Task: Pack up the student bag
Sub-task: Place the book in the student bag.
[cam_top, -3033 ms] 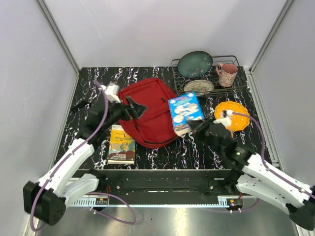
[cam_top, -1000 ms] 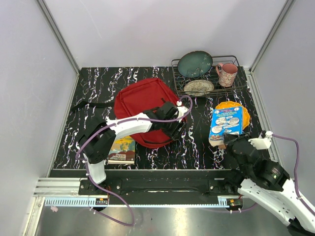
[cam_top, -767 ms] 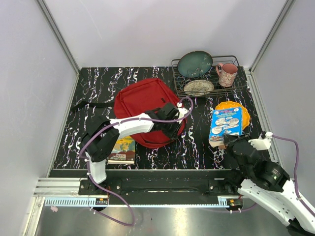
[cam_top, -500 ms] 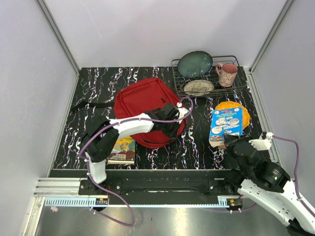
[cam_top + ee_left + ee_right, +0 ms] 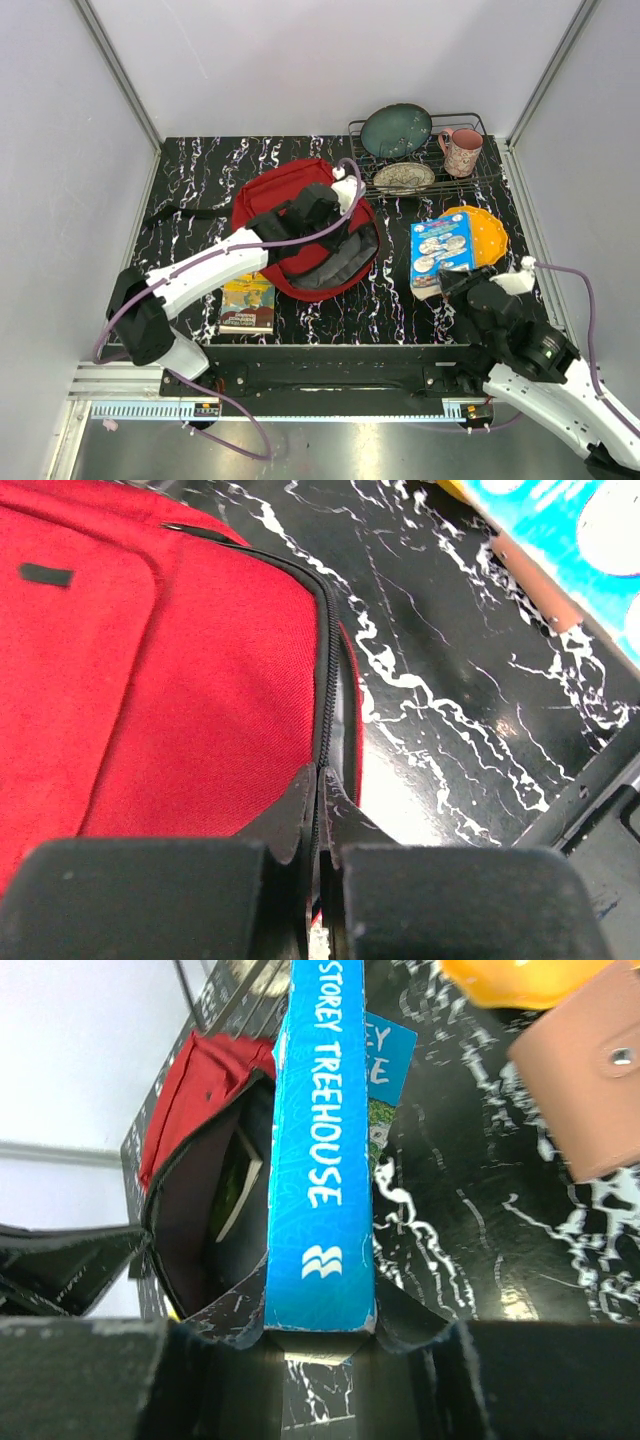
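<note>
- While the left arm stretches from its base at the near left corner diagonally across the black marbled table [image 5: 250, 160], its forearm passes over the red top of the student bag [image 5: 290, 195], which lies at the table's middle, and the wrist bends down at the bag's right edge.
- The left gripper [image 5: 322, 790] is pinched fully together on the bag's zip edge, so the mouth gapes toward the right and dark grey lining shows.
- The right arm reaches forward from the near right. The right gripper [image 5: 320, 1335] clamps the near end of a blue book [image 5: 440, 250] across its thickness, with the book pointing away from the arm, just right of the bag's mouth and apart from it.
- White letters on the spine read "STOREY TREEHOUSE". The cover carries round white pictures too small to read.
- Inside the bag, a thin book [image 5: 235, 1195] leans against the lining.
- A yellow-covered book [image 5: 247, 300] lies flat by the bag's near left side, beside the left arm.
- An orange plate [image 5: 485, 232] lies behind the blue book, and a tan pouch with a metal snap [image 5: 590, 1090] lies close by.
- At the far right, a wire rack [image 5: 436, 165] holds a teal bowl [image 5: 396, 130], a patterned plate [image 5: 404, 177] and a pink mug [image 5: 461, 151].
- A black strap [image 5: 185, 213] trails left from the bag.
</note>
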`<action>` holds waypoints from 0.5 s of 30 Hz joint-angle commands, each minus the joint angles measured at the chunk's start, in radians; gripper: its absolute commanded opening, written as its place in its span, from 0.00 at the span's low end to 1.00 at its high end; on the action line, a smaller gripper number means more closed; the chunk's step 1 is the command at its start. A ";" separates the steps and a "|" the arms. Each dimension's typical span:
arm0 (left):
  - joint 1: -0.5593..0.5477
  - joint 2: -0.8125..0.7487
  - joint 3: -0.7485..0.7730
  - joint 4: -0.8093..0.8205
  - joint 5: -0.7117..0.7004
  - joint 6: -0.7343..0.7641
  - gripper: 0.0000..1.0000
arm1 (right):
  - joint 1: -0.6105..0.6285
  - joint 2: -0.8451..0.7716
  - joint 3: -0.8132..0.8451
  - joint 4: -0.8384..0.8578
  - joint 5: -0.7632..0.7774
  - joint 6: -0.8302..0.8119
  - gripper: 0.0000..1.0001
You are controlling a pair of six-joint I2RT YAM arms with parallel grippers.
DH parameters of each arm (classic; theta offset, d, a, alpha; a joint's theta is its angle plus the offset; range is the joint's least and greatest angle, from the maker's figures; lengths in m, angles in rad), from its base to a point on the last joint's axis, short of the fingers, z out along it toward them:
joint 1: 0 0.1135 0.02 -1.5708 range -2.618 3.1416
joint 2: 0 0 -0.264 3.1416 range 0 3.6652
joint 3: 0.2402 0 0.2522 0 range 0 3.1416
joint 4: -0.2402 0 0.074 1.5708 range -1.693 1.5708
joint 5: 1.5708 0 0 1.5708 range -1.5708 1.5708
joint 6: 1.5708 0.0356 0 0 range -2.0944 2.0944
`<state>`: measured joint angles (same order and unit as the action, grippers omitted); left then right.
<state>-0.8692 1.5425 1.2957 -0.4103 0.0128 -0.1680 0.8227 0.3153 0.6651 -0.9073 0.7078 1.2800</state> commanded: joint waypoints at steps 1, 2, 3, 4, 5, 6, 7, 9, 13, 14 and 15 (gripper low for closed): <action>0.007 -0.094 0.037 0.010 -0.154 -0.011 0.00 | 0.001 0.074 0.022 0.321 -0.152 -0.148 0.00; 0.012 -0.111 0.022 0.018 -0.184 -0.019 0.00 | 0.001 0.093 0.030 0.346 -0.181 -0.160 0.00; 0.016 -0.145 0.011 0.048 -0.229 -0.022 0.00 | 0.001 0.129 0.034 0.372 -0.215 -0.163 0.00; 0.025 -0.160 -0.001 0.060 -0.240 -0.031 0.00 | 0.001 0.149 0.036 0.440 -0.282 -0.169 0.00; 0.048 -0.176 -0.013 0.068 -0.246 -0.039 0.00 | 0.001 0.169 0.042 0.467 -0.316 -0.174 0.00; 0.061 -0.198 -0.018 0.079 -0.244 -0.050 0.00 | 0.001 0.212 0.051 0.479 -0.341 -0.165 0.00; 0.071 -0.209 -0.021 0.079 -0.240 -0.053 0.00 | 0.001 0.234 0.059 0.482 -0.373 -0.154 0.00; 0.094 -0.235 -0.021 0.077 -0.238 -0.050 0.00 | 0.003 0.267 0.056 0.495 -0.398 -0.122 0.00; 0.108 -0.269 -0.015 0.071 -0.231 -0.041 0.00 | 0.000 0.323 0.019 0.657 -0.523 -0.110 0.00; 0.108 -0.278 -0.013 0.070 -0.231 -0.041 0.00 | 0.000 0.340 0.010 0.688 -0.551 -0.093 0.00; 0.110 -0.283 -0.012 0.070 -0.218 -0.042 0.00 | 0.000 0.376 0.005 0.717 -0.577 -0.081 0.00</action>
<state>-0.7578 1.3178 1.2675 -0.4011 -0.1970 -0.2028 0.8227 0.6411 0.6632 -0.4866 0.2825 1.1625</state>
